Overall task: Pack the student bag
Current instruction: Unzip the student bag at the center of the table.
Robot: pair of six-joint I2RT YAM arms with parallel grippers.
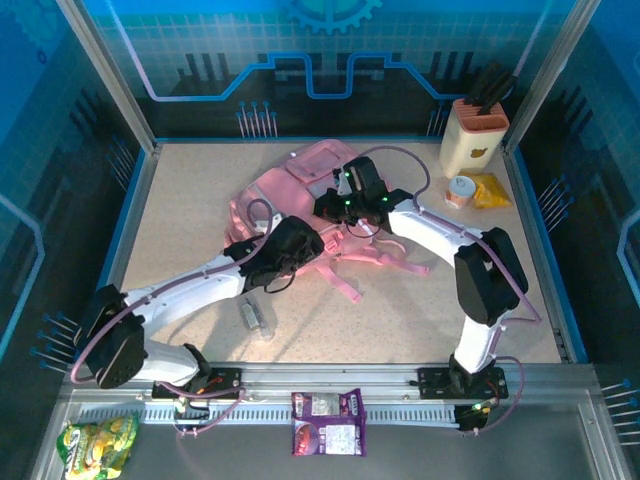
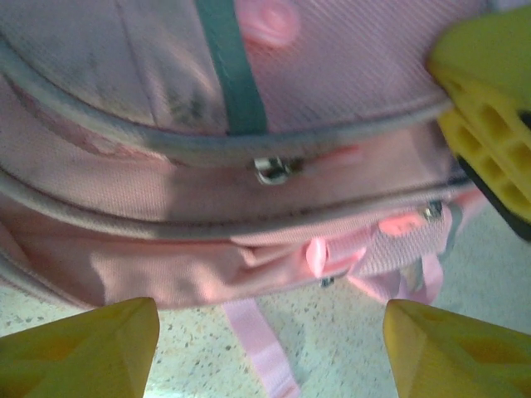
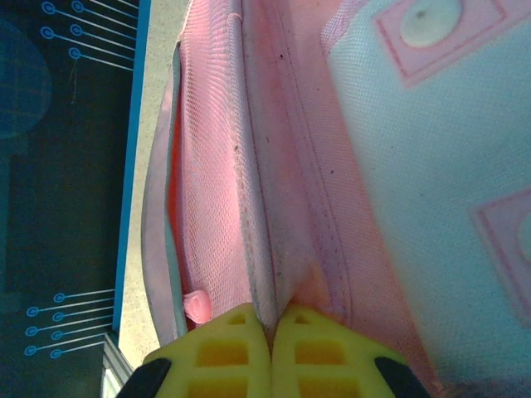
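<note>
At the middle of the table (image 1: pixel 180 220), towards its far side, the student bag (image 1: pixel 305 165) lies flat in the top view with its paler front pockets up. Both arms reach in over it, the left gripper (image 1: pixel 298 240) at its near-left side and the right gripper (image 1: pixel 352 205) just right of its middle. The arms hide the middle of the bag. Its long axis seems to run on a diagonal from near-left to far-right, and its straps (image 1: pixel 385 265) spill out towards the near right.

In the left wrist view, the left gripper (image 2: pixel 270 348) is spread wide and holds nothing. It faces one end of the student bag (image 2: pixel 124 224), probably the top, since a small carry loop and strap ends hang there. A metal zipper pull (image 2: pixel 274 170) sits on the seam straight ahead, and a yellow finger (image 2: pixel 485 116) of the other gripper shows at the upper right.

In the right wrist view, the right gripper (image 3: pixel 271 319) has its fingers pressed together on a ridge of the student bag (image 3: pixel 290 166), pinching the fabric beside the zip track.

The step in hand looks like opening the zip. To do it well, the right pinch should hold the seam taut and slightly raised. The left fingers should close squarely on the metal pull rather than on loose cloth, then draw it along the curve of the track and not across it.
</note>
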